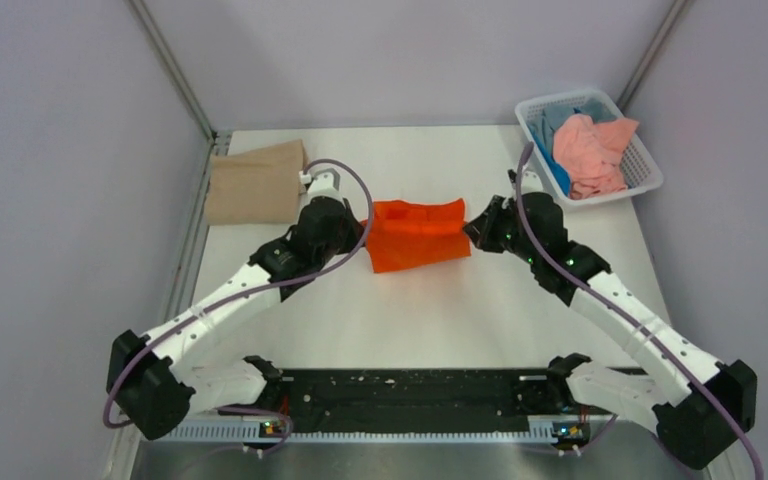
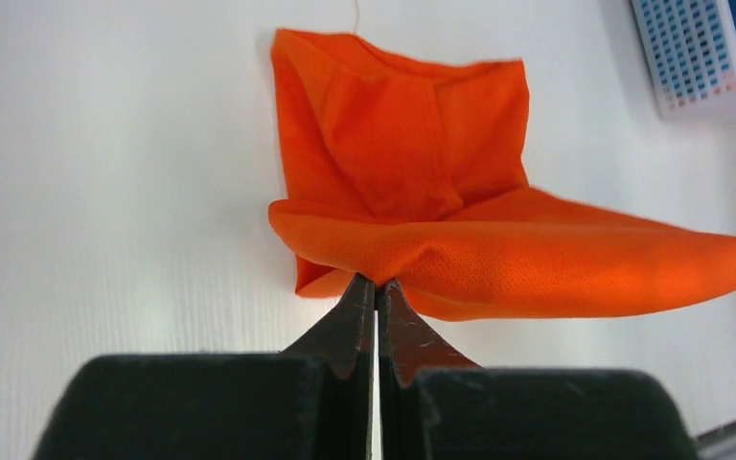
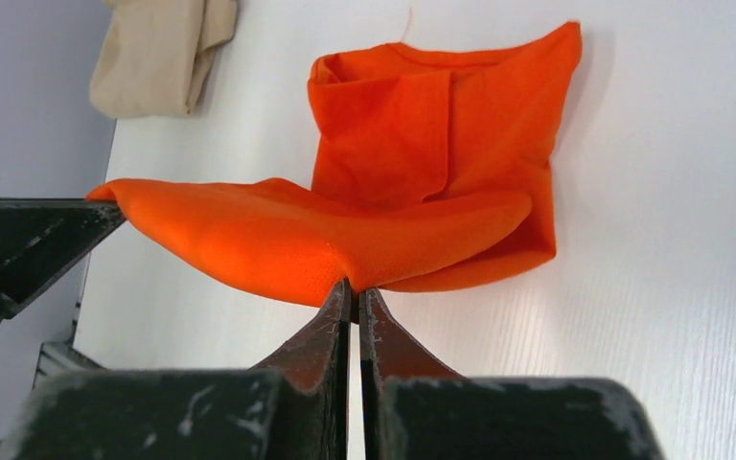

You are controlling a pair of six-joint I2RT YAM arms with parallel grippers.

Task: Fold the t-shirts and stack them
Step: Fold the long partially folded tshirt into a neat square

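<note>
I am pinching the orange t-shirt (image 1: 415,235) at mid-table with both arms: the left gripper (image 2: 376,283) is pressing its jaws together on one end of a lifted edge and the right gripper (image 3: 353,286) is clamping the opposite end. That edge is stretching raised between them while the rest of the cloth is lying on the table (image 1: 440,320). I am reading this as a fold in progress, with the shirt already partly doubled over. The tan t-shirt (image 1: 255,183) is lying folded at the far left corner, so I am counting it as done. The salmon-pink t-shirt (image 1: 590,155) and the blue t-shirt (image 1: 557,165) are sitting crumpled in the white basket (image 1: 650,170) at far right, so I am reckoning roughly half the work remains, including stacking.
</note>
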